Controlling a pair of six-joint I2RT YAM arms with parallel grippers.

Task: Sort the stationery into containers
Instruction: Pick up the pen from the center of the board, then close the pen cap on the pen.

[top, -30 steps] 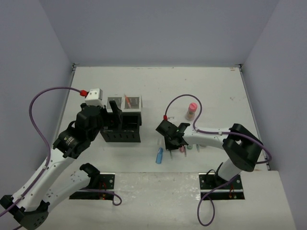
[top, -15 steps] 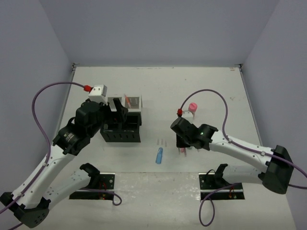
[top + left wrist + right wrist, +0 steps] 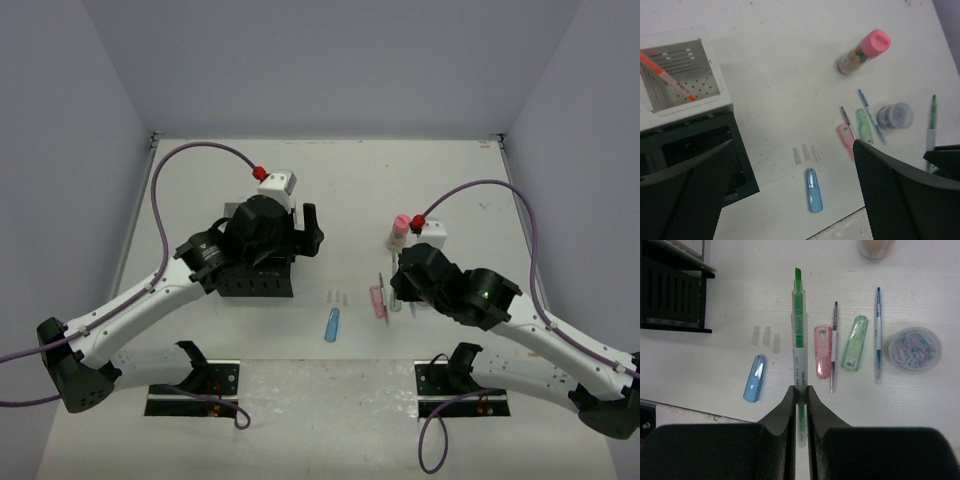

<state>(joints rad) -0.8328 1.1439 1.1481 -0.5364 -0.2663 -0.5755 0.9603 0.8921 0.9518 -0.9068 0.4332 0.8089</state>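
Observation:
My right gripper (image 3: pixel 800 392) is shut on a green pen (image 3: pixel 798 330), held above the table with its tip pointing away. Below it lie a blue capsule (image 3: pixel 755 378), a pink capsule (image 3: pixel 823 351), a grey pen (image 3: pixel 833 347), a green capsule (image 3: pixel 855 343), a blue pen (image 3: pixel 878 335) and a round tub (image 3: pixel 913 350). A pink-capped bottle (image 3: pixel 399 231) stands behind them. My left gripper (image 3: pixel 312 228) is open and empty, just right of the organiser (image 3: pixel 250 280). An orange pen (image 3: pixel 667 75) leans in its white mesh compartment (image 3: pixel 715 97).
Three pale strips (image 3: pixel 340 297) are stuck to the table between the organiser and the loose items. The table's front edge (image 3: pixel 850 225) runs just below the blue capsule. Purple cables arc over both arms.
My right gripper has moved right and back with the green pen in it. The left arm has swung right, from the organiser's left side to over its right side.

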